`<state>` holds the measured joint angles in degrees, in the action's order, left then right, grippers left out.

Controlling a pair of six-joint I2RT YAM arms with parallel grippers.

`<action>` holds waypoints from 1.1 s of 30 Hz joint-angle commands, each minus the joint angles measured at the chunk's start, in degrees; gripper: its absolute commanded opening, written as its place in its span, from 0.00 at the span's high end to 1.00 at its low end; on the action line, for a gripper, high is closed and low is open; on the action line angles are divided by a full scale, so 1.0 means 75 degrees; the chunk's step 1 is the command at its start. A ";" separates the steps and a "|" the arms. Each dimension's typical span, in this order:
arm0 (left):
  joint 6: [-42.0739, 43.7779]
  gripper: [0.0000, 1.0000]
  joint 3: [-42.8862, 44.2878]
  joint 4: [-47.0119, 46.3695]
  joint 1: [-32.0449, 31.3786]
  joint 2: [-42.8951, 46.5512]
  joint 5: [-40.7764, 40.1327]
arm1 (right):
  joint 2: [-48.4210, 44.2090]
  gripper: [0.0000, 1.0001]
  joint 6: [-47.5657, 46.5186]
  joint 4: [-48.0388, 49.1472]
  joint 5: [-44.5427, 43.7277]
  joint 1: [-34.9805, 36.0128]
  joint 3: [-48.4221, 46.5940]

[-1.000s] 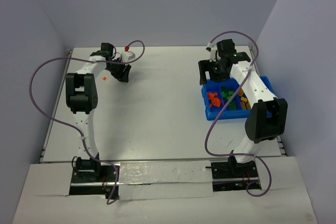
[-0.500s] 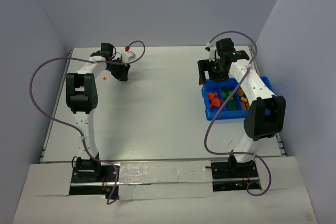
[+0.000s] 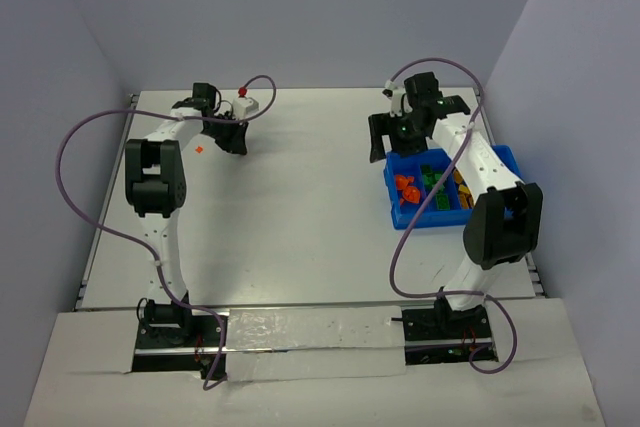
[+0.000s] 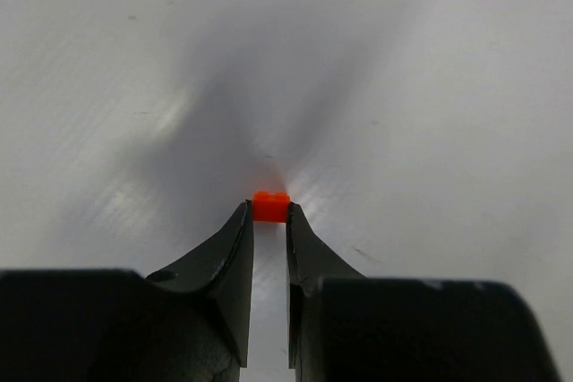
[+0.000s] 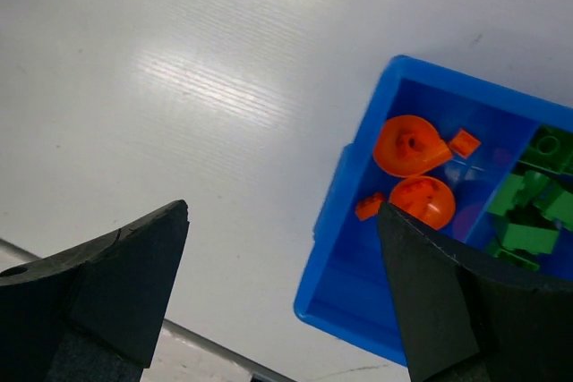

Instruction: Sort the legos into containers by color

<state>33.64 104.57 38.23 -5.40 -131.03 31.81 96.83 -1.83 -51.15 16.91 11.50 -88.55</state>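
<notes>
An orange brick [image 4: 270,207] sits at the far left of the table [image 4: 430,87], pinched on both sides by the tips of the left jaws, which are clamped on it. A second orange brick [image 3: 200,150] lies loose on the table just beside that arm. On the right side, the blue bin [image 5: 345,306] holds orange pieces [image 5: 410,146], two of them round, in its end compartment and green bricks [image 5: 528,212] in the next one. The right jaws stand wide apart, holding nothing, above the table by the bin's far left corner.
</notes>
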 commanded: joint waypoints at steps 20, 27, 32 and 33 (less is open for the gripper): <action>-0.2354 1.00 -0.4255 -0.1744 -0.2574 0.6989 0.1619 | -0.1673 0.12 0.5630 0.6160 0.5915 0.0506 0.3034; -0.2358 1.00 -0.4282 -0.1883 -0.2960 0.7362 0.0876 | -0.1180 0.25 0.7543 0.8584 0.6725 0.1057 0.3564; -0.2537 1.00 -0.4295 -0.1966 -0.3207 0.7370 0.0835 | -0.0958 0.27 0.8944 1.0553 0.7280 0.1537 0.3756; -0.2548 1.00 -0.4313 -0.1977 -0.3271 0.7370 0.0825 | -0.0942 0.27 0.9237 1.0960 0.7335 0.1563 0.3829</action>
<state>15.41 72.01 26.25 -28.34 -76.23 39.88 89.76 56.13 13.02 66.27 21.58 -60.98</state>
